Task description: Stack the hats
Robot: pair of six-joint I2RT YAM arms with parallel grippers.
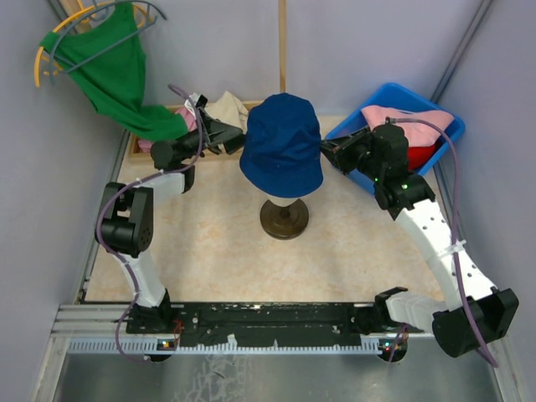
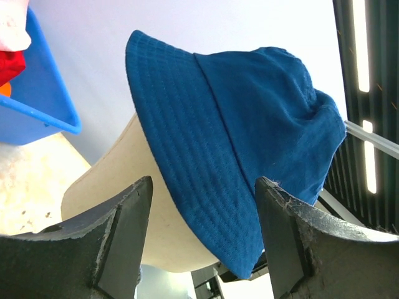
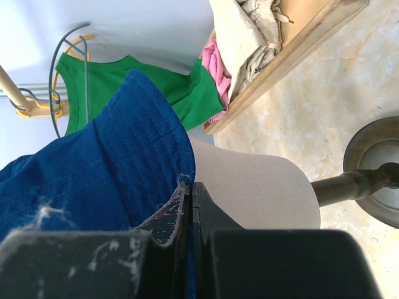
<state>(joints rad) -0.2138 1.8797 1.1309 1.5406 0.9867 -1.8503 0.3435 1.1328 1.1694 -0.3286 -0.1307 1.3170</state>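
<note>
Your navy hat (image 1: 282,142) sits on the beige head form (image 2: 174,237) of the stand (image 1: 284,219) in the middle of the desk (image 1: 209,251). Your right pincer (image 3: 190,187) is clamped tight on the hat's brim at its right side. Your left pincer (image 2: 202,187) stands wide just beside the left brim, gripping nothing. A pink hat (image 1: 402,117) and a red hat (image 1: 423,155) lie in the blue bin (image 1: 402,90) at the right rear.

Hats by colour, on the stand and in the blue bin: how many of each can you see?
Navy blue hat: 1
Pink hat: 1
Red hat: 1
Orange hat, only a sliver showing: 1
Total: 4
</note>
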